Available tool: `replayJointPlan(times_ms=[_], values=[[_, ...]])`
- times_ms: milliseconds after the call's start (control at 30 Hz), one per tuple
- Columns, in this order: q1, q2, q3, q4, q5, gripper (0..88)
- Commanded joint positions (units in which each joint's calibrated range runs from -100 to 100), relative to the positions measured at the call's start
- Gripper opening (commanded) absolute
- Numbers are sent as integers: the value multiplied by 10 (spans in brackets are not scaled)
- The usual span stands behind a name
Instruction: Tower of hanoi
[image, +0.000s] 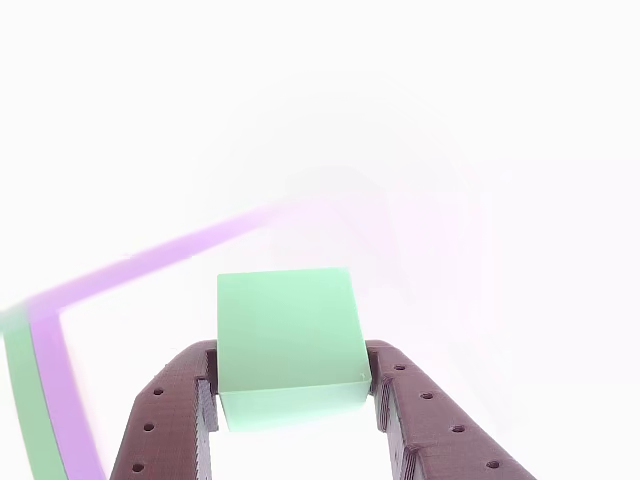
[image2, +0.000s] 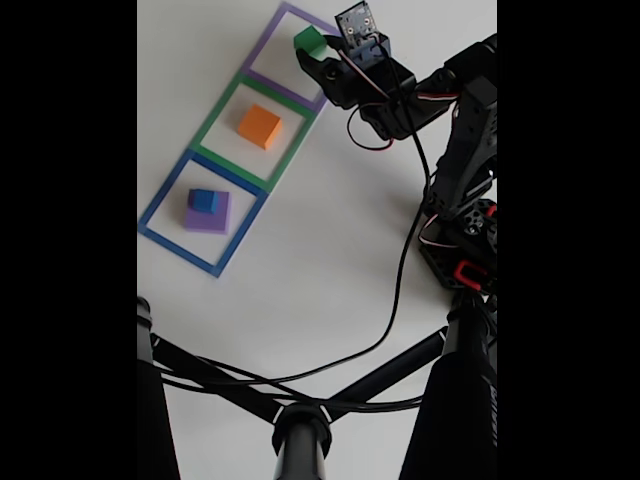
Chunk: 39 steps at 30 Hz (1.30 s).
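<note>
My gripper (image: 292, 378) is shut on a green foam cube (image: 288, 325), with a dark finger (image: 165, 410) on each side of it. In the fixed view the gripper (image2: 314, 52) holds this green cube (image2: 309, 41) at the right side of the purple square outline (image2: 268, 42). Whether the cube touches the table cannot be told. An orange block (image2: 260, 126) sits inside the green outline (image2: 215, 125). A small blue cube (image2: 203, 200) rests on the flat purple slab (image2: 215, 218) inside the blue outline (image2: 160, 205).
The arm's base (image2: 462, 245) stands at the right of the white table (image2: 330, 250), with a black cable (image2: 400, 290) trailing down from it. Black stand legs (image2: 230, 385) cross the bottom of the fixed view. Purple tape (image: 150, 262) and green tape (image: 25, 400) show in the other view.
</note>
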Motion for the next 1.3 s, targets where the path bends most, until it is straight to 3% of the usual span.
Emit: replayJointPlan(times_ms=[0,467,933,1267], values=[[-9,9,-14,-36,0,72],[-9,42,-1,-76,0,96],[-10,56,4,-92,0,199],[-11,0,19,-65,0,225]])
